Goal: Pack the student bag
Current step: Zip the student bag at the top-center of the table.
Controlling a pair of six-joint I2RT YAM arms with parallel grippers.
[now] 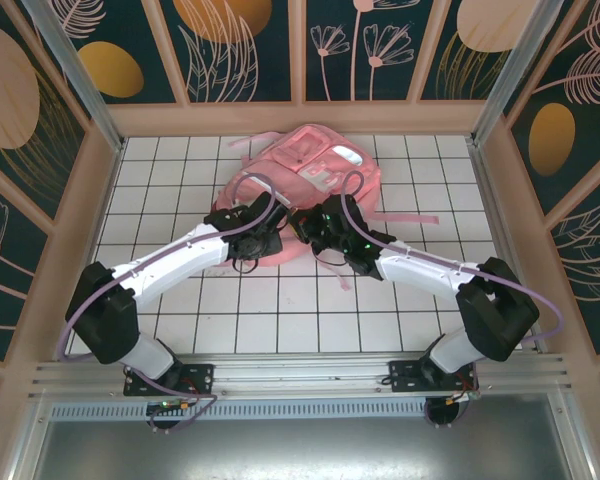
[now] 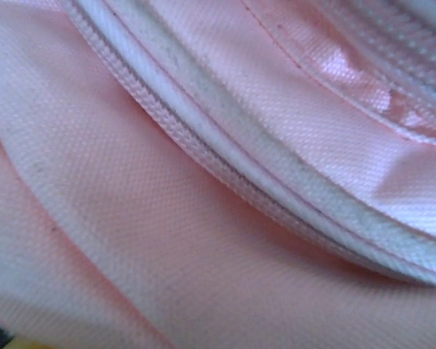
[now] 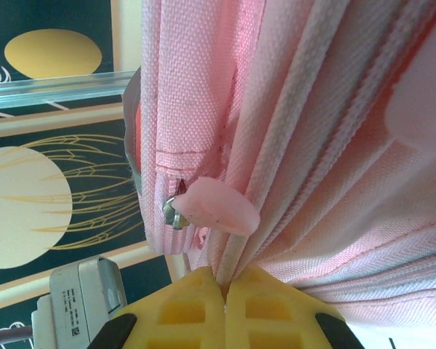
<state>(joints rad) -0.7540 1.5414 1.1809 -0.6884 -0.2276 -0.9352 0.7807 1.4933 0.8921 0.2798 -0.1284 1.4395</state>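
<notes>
Bag (image 1: 320, 165) seam pinched by right gripper (image 3: 225, 283), fingers (image 3: 185, 305) pressed together; zip pull (image 3: 219, 207) just above fingertips. Left gripper (image 1: 258, 240) buried against bag; spread cannot be told. Seam best held taut, pull approached squarely.

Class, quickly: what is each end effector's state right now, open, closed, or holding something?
Left end effector: at the student bag; open, but how far cannot be told.
Right end effector: closed, gripping the student bag's pink fabric edge.
</notes>
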